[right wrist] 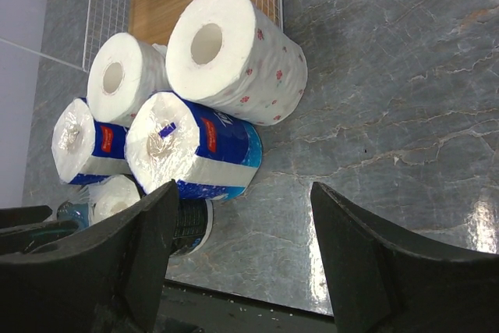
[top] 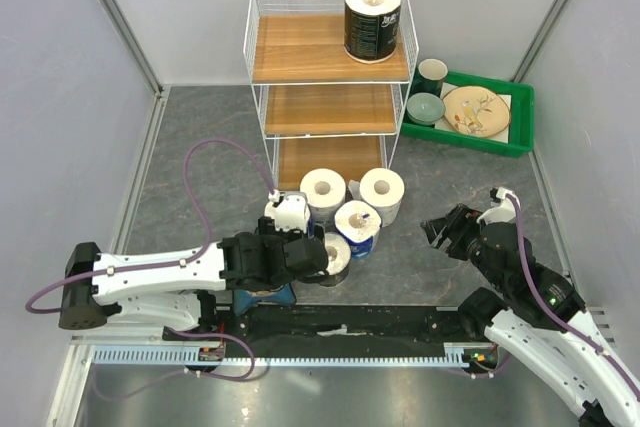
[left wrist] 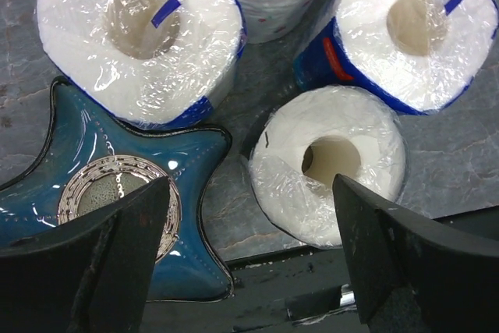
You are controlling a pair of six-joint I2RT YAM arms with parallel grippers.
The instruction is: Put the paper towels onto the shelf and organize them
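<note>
The left jaws hung spread over a black-wrapped roll [left wrist: 331, 163] on the table [left wrist: 468, 154], with the blue star dish [left wrist: 101, 185] at its 9 o'clock. Closing crooked could knock that dish. The right jaws were spread and empty.

black-wrapped roll [top: 373, 23] upright on shelf [top: 300, 52] top tier – other rolls [top: 381, 193] clustered on table [top: 200, 127] before bottom tier

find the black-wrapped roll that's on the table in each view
Top external: black-wrapped roll just below centre.
Left wrist: it sits lower centre-right, seen end-on.
Right wrist: lower left, half hidden.
Shared landmark: the blue-white roll right beside it.
</note>
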